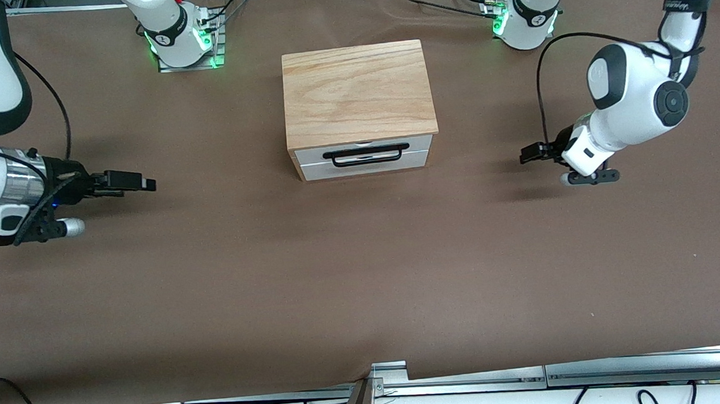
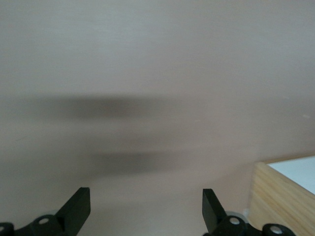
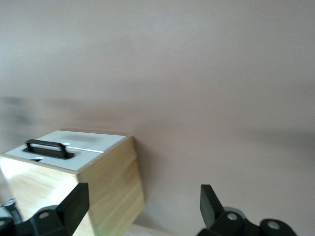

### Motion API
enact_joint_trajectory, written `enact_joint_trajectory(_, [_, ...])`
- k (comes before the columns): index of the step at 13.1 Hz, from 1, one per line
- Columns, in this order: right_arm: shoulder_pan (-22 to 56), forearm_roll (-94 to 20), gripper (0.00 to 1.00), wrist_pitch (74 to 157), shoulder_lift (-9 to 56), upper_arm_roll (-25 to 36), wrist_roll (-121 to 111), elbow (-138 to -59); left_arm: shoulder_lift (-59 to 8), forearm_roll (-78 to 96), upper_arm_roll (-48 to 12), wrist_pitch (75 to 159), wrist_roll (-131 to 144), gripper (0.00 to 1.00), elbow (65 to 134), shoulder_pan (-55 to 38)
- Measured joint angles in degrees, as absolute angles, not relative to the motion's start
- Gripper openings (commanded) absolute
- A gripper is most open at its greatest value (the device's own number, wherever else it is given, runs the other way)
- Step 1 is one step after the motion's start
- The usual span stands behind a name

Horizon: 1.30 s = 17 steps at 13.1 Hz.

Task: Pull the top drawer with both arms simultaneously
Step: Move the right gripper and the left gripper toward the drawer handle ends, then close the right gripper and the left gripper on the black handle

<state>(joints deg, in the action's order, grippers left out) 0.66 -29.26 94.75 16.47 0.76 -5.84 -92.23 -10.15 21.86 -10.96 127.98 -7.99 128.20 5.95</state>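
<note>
Approaching is the step in hand: neither tool touches the cabinet (image 1: 359, 94), which stands in the upper centre of the front view with its oak top facing up. The top drawer (image 1: 361, 151) sits fully shut, its white front facing the front camera and its black handle (image 1: 367, 155) lying across the panel's middle.

The right tool (image 1: 143, 182) hangs high over bare table (image 1: 365, 277) at the left edge of the front view, well apart from the cabinet, pointing toward it. Its fingers (image 3: 74, 204) stand wide apart in the right wrist view, nothing between them. The left tool (image 1: 531, 152) hangs low at the right of the front view, also well apart, and its fingers (image 2: 78, 206) likewise stand wide and hold nothing.

Recommendations, as judgement:
- Both tools should come round in front of the drawer, since the handle faces the front camera and not the arms' sides.
- Each should take its own end of the handle, leaving the middle free so the fingers do not collide.
- Both should close fully before either pulls.
- The pull should run straight out from the front at matched pace; an uneven pull may skew the drawer or drag the unanchored cabinet across the table.
</note>
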Motion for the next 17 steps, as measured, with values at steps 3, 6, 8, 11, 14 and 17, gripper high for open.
enact_joint_trajectory(3, [0.64, -45.32, 1.0, 100.32, 19.24, 0.79, -18.78, -99.36, -14.68, 41.46, -10.95, 128.8, -23.56, 1.0, 128.31, 6.02])
enact_joint_trajectory(6, [0.68, -63.42, 1.0, 103.13, 22.61, 0.75, -34.05, -108.05, -18.6, 63.84, -11.71, 123.95, -39.95, 1.0, 128.51, 5.93])
enact_joint_trajectory(8, [0.97, -73.05, 1.0, 103.07, 24.93, 0.15, -42.86, -111.81, -21.42, 76.99, -12.21, 117.03, -48.88, 1.0, 128.54, 5.66])
enact_joint_trajectory(11, [5.27, -85.82, 1.0, 103.08, 27.51, -1.67, -49.29, -113.67, -25.26, 89.84, -13.62, 109.19, -58.13, 0.94, 128.45, 4.77])
enact_joint_trajectory(14, [12.73, -92.54, 1.0, 104.42, 28.57, -2.0, -50.75, -113.49, -28.19, 97.87, -14.42, 105.53, -66.66, 0.84, 128.41, 2.08])
enact_joint_trajectory(17, [15.49, -93.01, 1.0, 104.69, 29.95, -2.0, -53.83, -113.16, -30.87, 102.52, -14.77, 105.06, -73.45, 0.78, 127.82, -0.71])
